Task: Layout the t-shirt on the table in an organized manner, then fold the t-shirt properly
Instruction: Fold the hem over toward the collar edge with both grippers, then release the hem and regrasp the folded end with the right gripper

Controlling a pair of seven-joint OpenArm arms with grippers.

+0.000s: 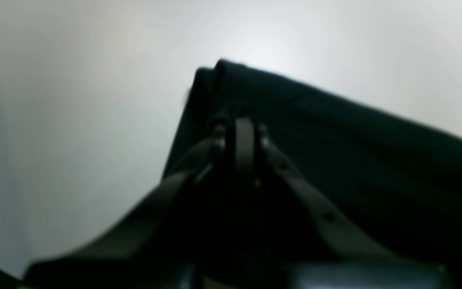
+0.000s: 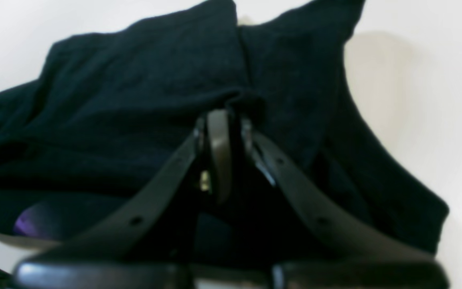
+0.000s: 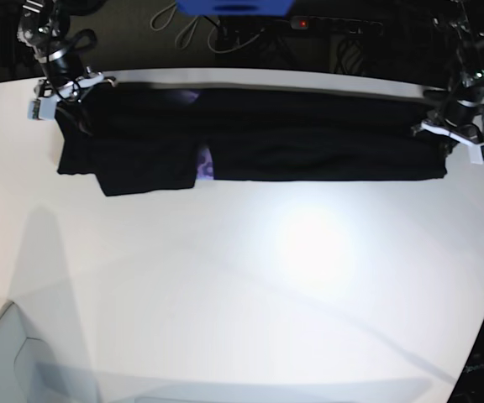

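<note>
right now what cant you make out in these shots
- The purple print on the t-shirt: base view, mostly buried in folds, too small to read.
- Where the left gripper pinches: left wrist view, blurred, black on black.
- The shirt's collar: right wrist view, hidden by bunched fabric and the right gripper.
- The table's near edge: base view, cut off.

t-shirt (image 3: 259, 138) stretched along the table's (image 3: 250, 285) far edge, an arm at each end

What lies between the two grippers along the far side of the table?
In the base view, only the t-shirt spans from the right gripper to the left gripper, folded into a long band.
</note>
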